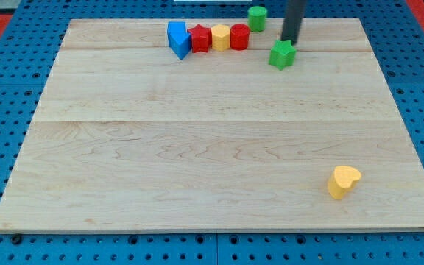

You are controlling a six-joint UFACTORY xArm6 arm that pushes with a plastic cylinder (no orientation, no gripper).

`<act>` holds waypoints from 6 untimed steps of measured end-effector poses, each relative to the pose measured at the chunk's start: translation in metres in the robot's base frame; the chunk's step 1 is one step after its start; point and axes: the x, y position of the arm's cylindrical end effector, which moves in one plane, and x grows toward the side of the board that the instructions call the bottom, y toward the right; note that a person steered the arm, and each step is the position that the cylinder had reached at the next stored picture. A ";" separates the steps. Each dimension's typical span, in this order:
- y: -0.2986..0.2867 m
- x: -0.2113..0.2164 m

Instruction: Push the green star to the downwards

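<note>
The green star (282, 54) lies near the view's top, right of centre, on the wooden board (197, 147). My tip (291, 41) stands just above the star, at its upper right edge, touching or almost touching it. The dark rod rises out of the view's top.
A green cylinder (257, 18) stands at the top edge, left of the rod. A row lies to the star's left: red cylinder (239, 36), yellow block (220, 37), red star (199, 38), blue block (178, 39). A yellow heart (343, 181) lies at the lower right.
</note>
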 end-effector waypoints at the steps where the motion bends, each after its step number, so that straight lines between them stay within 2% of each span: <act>1: 0.002 0.062; 2: 0.025 0.037; 3: 0.011 0.007; 4: -0.035 -0.014; 5: -0.029 0.062; 6: -0.009 0.091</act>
